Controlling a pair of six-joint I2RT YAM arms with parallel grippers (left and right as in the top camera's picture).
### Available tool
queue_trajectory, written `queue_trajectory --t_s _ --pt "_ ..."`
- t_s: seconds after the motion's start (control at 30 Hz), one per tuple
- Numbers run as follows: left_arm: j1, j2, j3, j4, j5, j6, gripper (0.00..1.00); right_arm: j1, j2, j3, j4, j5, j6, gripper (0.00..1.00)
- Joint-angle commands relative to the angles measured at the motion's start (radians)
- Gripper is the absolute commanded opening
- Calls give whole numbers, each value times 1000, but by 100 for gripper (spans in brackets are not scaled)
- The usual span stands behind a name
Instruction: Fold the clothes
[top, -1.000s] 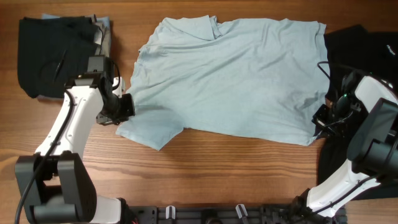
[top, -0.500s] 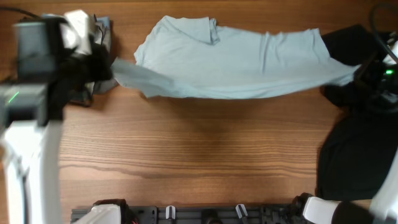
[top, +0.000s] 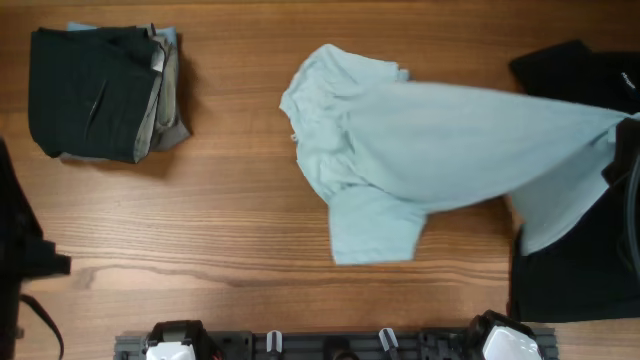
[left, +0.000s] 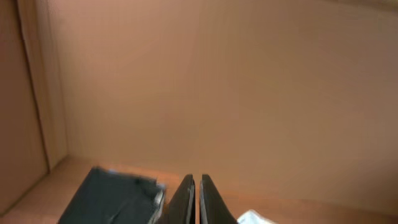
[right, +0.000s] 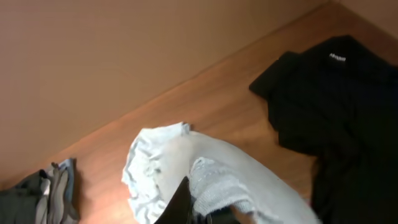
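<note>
The pale light-blue T-shirt (top: 440, 140) stretches from a bunched end at mid-table up to the right edge, where it is lifted. My right gripper (right: 199, 208) is shut on a fold of this shirt (right: 214, 177); in the overhead view it is mostly cut off by the picture's right edge. A black T-shirt (top: 570, 75) lies spread at the right, partly under the blue one, and shows in the right wrist view (right: 336, 106). My left gripper (left: 197, 199) is shut and empty, raised high off the table; its arm (top: 20, 255) shows at the left edge.
A folded stack of dark and grey garments (top: 100, 90) sits at the back left, also seen in the left wrist view (left: 112, 196) and the right wrist view (right: 43, 186). A black rail (top: 330, 345) runs along the table's front edge.
The left gripper has let go of the blue shirt and pulled back to the left edge. The shirt has swung right, hanging from the right gripper, its free end bunched at mid-table.
</note>
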Motion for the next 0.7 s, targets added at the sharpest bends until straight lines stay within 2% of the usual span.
queue_trajectory --t_s 0.0,0.1,0.13,0.27,0.4,0.47,0.67 --pt "4 91 -25 -121 144 -13 20 2 39 4 -12 -9 12 4" --pt "4 175 -59 -228 282 -12 37 2 69 4 -21 -10 12 4" --pt "3 211 -81 -264 319 -11 40 2 79 4 -25 -10 11 4" --pt "-18 353 -191 -338 447 10 45 2 111 4 -34 -10 5 4" --pt "-113 524 -350 -307 605 148 47 2 125 4 -34 -9 5 4" --pt "-170 606 -413 -275 596 194 47 2 126 4 -33 -9 5 4" --pt "-311 835 -526 -129 556 198 50 2 126 4 -29 6 5 4"
